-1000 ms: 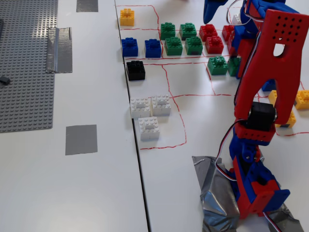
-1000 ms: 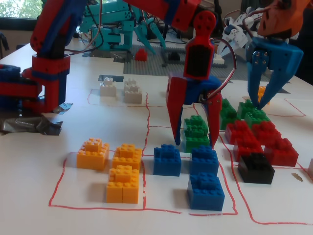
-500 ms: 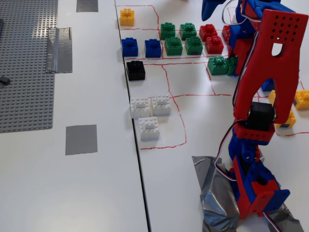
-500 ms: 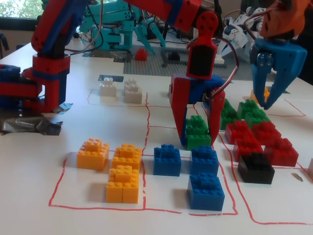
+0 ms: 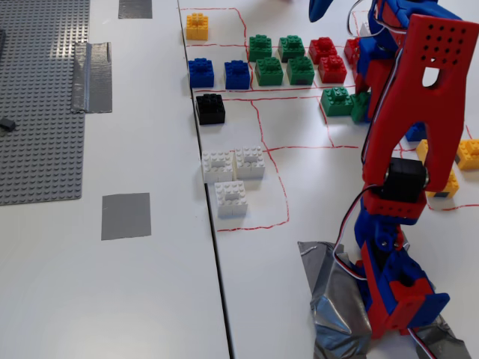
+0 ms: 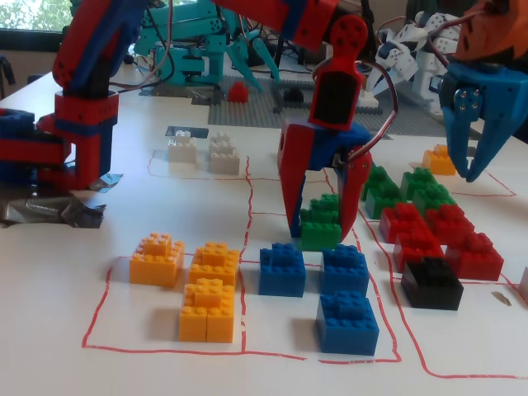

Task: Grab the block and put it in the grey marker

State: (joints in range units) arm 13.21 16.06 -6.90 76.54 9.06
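Observation:
Several green bricks lie in a red-outlined field (image 5: 281, 60). Two more lie apart from them: one (image 5: 337, 101) in plain sight and the block (image 6: 320, 233) beside it, half hidden by the arm in the top-down fixed view (image 5: 360, 107). My gripper (image 6: 321, 233) reaches down over the block, with one jaw on each side, close to its flanks. The block rests on the table. In the top-down fixed view the gripper is partly hidden under the red arm (image 5: 426, 112). The grey marker (image 5: 126, 216) lies flat on the left table, far from the gripper.
White (image 5: 232, 176), black (image 5: 210, 108), blue (image 5: 218, 73), red (image 5: 327, 60) and yellow (image 6: 194, 280) bricks lie around. A raised grey tape strip (image 5: 92, 76) and a grey baseplate (image 5: 37, 97) lie at left. Another arm's claw (image 6: 470, 107) hangs at right.

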